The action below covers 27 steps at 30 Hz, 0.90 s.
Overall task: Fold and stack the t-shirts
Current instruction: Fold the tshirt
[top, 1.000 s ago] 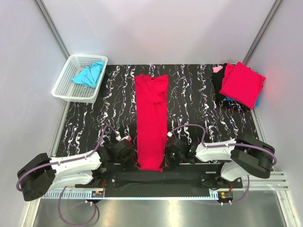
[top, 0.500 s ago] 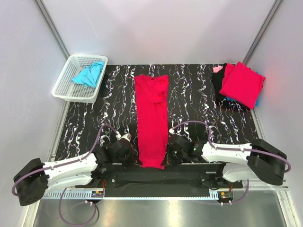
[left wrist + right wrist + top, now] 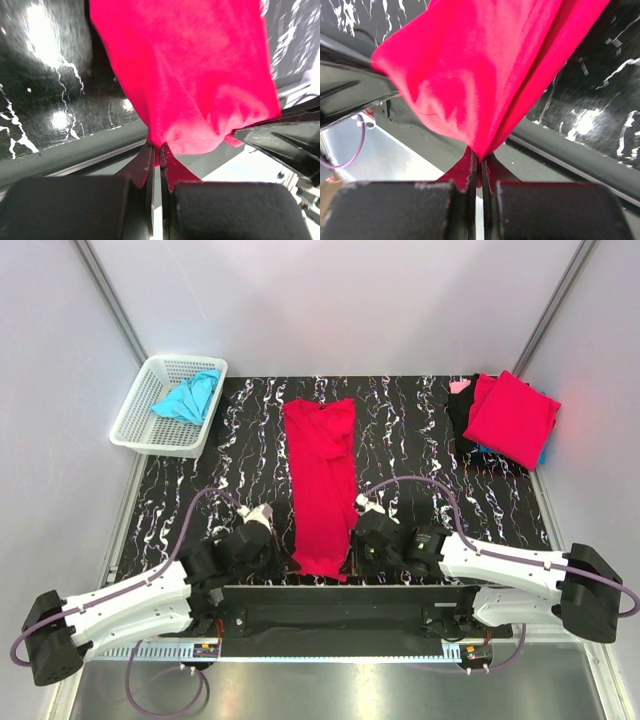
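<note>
Top cam: your red shirt point(image 3: 322, 485) lies dead ctr, a long strip, 1st fold done. Folded pile point(image 3: 510, 418) sits far right; blue shirt point(image 3: 187, 400) in basket point(image 3: 135, 430) looks untouched.
L wrist: left gripper point(image 3: 155, 156) pinches near hem corner.
R wrist: right gripper point(image 3: 481, 160) pinches the other. Crosswise fold & stacking remain, I'd judge.

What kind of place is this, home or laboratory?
Probably a laboratory test booth: plain white walls enclose a black marbled table, a left arm and right arm are mounted at its near edge, and a white basket holds turquoise cloth.
</note>
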Each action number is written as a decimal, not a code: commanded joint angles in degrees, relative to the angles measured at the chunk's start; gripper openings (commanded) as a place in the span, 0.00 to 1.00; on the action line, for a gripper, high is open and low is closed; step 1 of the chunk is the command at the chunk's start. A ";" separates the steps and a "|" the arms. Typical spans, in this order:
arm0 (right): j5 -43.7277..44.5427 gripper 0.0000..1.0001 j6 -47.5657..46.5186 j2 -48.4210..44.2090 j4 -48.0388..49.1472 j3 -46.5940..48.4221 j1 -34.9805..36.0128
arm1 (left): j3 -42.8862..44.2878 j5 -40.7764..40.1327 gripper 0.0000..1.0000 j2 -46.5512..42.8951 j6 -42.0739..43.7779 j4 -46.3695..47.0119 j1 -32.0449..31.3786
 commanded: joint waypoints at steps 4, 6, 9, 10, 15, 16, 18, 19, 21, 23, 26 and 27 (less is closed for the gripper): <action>7.95 0.00 -5.36 1.06 -4.94 6.05 0.00 | 10.07 -11.96 0.00 -0.64 2.11 -9.11 -0.31; 8.83 0.00 -6.94 2.55 -5.20 7.11 -2.19 | 12.10 -14.17 0.00 2.42 3.16 -10.27 -0.22; 8.22 0.00 -10.54 5.10 -5.29 9.48 -6.93 | 16.76 -17.34 0.00 8.65 5.27 -10.89 0.21; 8.13 0.00 -11.60 5.72 -5.29 10.88 -7.99 | 19.21 -18.04 0.00 10.51 5.62 -11.06 0.57; 6.46 0.00 -17.84 10.63 -5.03 16.07 -13.62 | 24.94 -19.10 0.00 20.44 9.14 -9.84 4.51; 6.11 0.00 -18.72 11.52 -4.85 17.91 -15.19 | 25.99 -18.49 0.00 23.07 9.67 -8.79 5.31; 5.23 0.00 -20.74 14.58 -4.76 19.76 -16.52 | 27.14 -18.22 0.00 25.72 11.16 -7.64 7.67; 4.97 0.00 -21.36 15.64 -4.24 21.42 -17.14 | 28.27 -18.14 0.00 26.78 11.69 -6.77 8.47; 3.74 0.00 -23.03 18.89 -3.53 23.01 -19.25 | 29.68 -17.44 0.00 29.86 13.53 -5.97 11.28; 2.86 0.00 -24.09 21.18 -2.74 25.47 -21.26 | 32.49 -17.08 0.00 33.36 15.90 -5.53 14.17; 1.11 0.00 -25.93 25.40 -1.86 28.73 -23.20 | 36.71 -16.21 0.00 37.15 19.06 -5.18 17.60; 0.40 0.00 -26.63 27.41 -1.60 29.60 -24.34 | 37.85 -15.77 0.00 39.86 19.86 -4.83 18.32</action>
